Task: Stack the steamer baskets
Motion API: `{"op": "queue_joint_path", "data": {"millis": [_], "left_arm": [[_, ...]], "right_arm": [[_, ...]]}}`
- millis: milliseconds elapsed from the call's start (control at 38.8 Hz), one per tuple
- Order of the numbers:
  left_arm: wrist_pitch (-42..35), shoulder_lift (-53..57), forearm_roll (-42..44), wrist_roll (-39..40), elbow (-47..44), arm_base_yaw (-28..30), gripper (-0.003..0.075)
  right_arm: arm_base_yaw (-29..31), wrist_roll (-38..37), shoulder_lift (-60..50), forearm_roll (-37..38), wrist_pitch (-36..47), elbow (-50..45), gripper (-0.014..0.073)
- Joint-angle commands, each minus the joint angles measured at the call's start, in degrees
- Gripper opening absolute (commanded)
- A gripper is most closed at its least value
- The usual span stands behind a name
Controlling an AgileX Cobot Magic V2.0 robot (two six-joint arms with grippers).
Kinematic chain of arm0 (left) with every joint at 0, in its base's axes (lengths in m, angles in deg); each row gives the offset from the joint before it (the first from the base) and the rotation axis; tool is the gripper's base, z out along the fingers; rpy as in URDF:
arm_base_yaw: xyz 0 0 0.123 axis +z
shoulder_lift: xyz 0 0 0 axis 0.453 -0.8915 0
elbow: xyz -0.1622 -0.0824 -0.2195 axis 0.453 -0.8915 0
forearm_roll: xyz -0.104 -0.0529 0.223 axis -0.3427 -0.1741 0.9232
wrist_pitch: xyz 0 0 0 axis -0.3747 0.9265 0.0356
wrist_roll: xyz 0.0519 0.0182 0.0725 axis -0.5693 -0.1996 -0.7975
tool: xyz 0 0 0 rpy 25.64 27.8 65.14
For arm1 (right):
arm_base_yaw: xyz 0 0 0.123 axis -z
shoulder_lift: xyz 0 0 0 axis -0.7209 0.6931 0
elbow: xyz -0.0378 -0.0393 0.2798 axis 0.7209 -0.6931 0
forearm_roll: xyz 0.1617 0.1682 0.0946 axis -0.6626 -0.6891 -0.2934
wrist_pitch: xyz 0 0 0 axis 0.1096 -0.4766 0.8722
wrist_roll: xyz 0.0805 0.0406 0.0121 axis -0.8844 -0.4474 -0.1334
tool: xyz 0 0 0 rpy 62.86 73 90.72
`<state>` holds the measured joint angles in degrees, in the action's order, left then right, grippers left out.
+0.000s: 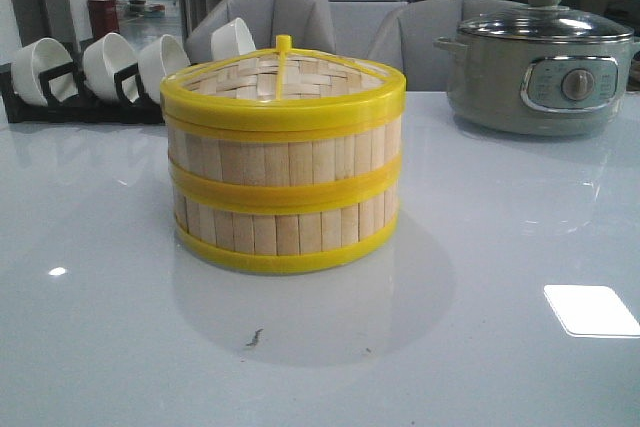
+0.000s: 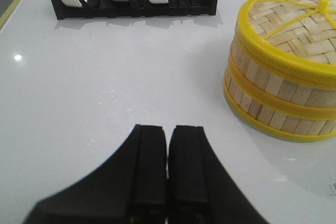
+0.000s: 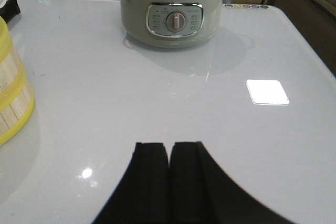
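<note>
Overall: two steamer baskets (image 1: 283, 162) stand as one stack on the glossy white desk (image 1: 480, 347), one set squarely on the other, walls in line.
Top basket: woven bamboo lid with a yellow rim and a thin yellow cross rib, a small yellow knob at the middle.
Lower basket: rests flat on the desk; its upper yellow band meets the lower band of the basket above, forming the thick yellow ring at mid-height.
Place of the stack: near the middle of the desk in the front view, a little to the robot's left, well apart from both arms.
Left claw (image 2: 167, 169): black fingers pressed together, nothing between them; it hangs above bare desk, with the stack off to one side and apart from it.
Right claw (image 3: 169, 174): fingers closed on each other, holding nothing; it is over bare desk, and only the edge of the stack shows in its wrist view.
Electric pot (image 1: 541, 65): grey-green, glass lid with a round knob, a dial on its front panel; it stands at the far right of the desk, well apart from the stack.
Bowls (image 1: 110, 65): white, tipped on edge in a black rack (image 2: 131, 6) at the far left, behind the stack.
</note>
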<state>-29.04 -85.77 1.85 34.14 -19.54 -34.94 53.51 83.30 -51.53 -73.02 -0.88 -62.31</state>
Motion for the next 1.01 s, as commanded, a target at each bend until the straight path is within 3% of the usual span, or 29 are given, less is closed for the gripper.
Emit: {"op": "queue_joint_path", "data": {"millis": [0,464,799,980], "left_arm": [[-4.93,-0.24,-0.33,0.38,1.7,-0.08,0.0086],[-8.2,1.68,1.15,0.38,1.12,1.38,0.0087],[-28.76,14.88,0.42,0.38,-15.44,1.88,0.0086],[-36.1,21.05,-2.34,0.38,-26.08,1.88,0.0086]], "right_arm": [[0.32,0.31,0.24,0.01,4.35,1.51,0.0065],[0.32,0.31,0.24,0.01,4.35,1.51,0.0065],[0.32,0.31,0.24,0.01,4.35,1.51,0.0065],[0.32,0.31,0.24,0.01,4.35,1.51,0.0065]]}}
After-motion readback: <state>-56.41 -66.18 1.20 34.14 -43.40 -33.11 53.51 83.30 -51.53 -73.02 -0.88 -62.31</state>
